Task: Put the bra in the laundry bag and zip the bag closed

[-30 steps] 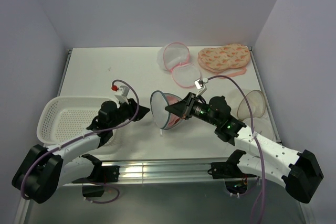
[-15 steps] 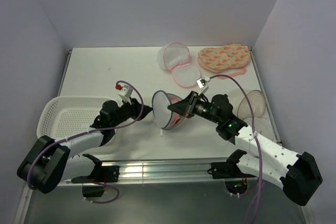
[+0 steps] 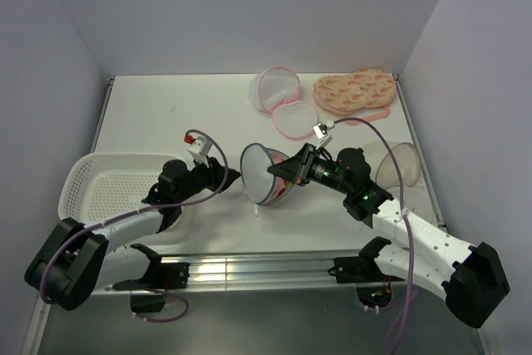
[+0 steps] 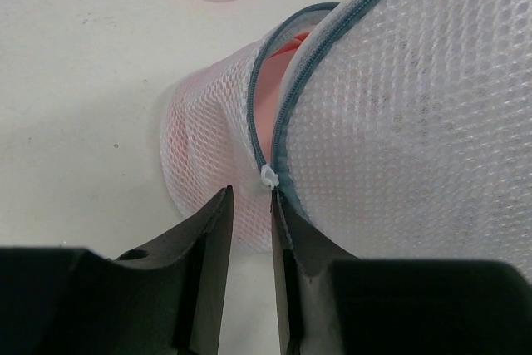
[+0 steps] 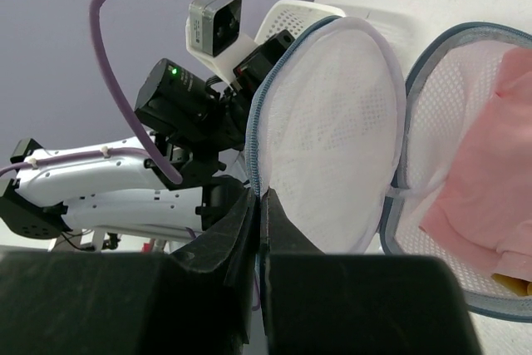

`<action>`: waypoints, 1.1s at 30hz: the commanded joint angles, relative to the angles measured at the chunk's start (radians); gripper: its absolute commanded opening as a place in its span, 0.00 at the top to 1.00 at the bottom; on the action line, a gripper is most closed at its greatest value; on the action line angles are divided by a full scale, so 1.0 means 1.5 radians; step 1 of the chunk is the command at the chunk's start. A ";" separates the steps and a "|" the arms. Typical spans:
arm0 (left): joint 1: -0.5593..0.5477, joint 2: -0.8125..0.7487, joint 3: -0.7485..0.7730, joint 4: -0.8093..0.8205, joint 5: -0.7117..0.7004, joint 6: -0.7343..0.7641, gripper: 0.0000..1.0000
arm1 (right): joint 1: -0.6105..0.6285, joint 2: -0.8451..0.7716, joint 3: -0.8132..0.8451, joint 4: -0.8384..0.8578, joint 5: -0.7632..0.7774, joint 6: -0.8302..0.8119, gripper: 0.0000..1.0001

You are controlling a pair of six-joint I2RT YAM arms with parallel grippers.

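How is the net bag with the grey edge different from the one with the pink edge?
The laundry bag has a grey zip rim; the pink-rimmed bag has a pink one. The right gripper holds the laundry bag up on edge; the pink-rimmed bag lies flat and open. The laundry bag has the pink bra inside; the pink-rimmed bag looks empty. Both are round white mesh clamshells.
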 commanded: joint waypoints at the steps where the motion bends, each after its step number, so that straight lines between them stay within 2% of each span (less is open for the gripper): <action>1: -0.014 -0.017 0.016 -0.010 -0.011 0.023 0.69 | -0.008 -0.006 -0.004 0.013 -0.017 -0.002 1.00; 12: -0.051 0.008 0.035 -0.016 -0.053 0.035 0.68 | -0.010 -0.005 -0.004 0.014 -0.017 -0.001 1.00; 15: -0.054 0.012 0.038 -0.010 -0.058 0.036 0.65 | -0.010 -0.004 -0.004 0.013 -0.017 -0.001 1.00; 26: -0.077 0.028 0.038 0.028 -0.173 0.033 0.64 | -0.011 -0.003 -0.007 0.014 -0.021 -0.001 1.00; 33: -0.086 0.044 0.050 0.042 -0.192 0.039 0.65 | -0.012 -0.001 -0.008 0.014 -0.024 -0.002 1.00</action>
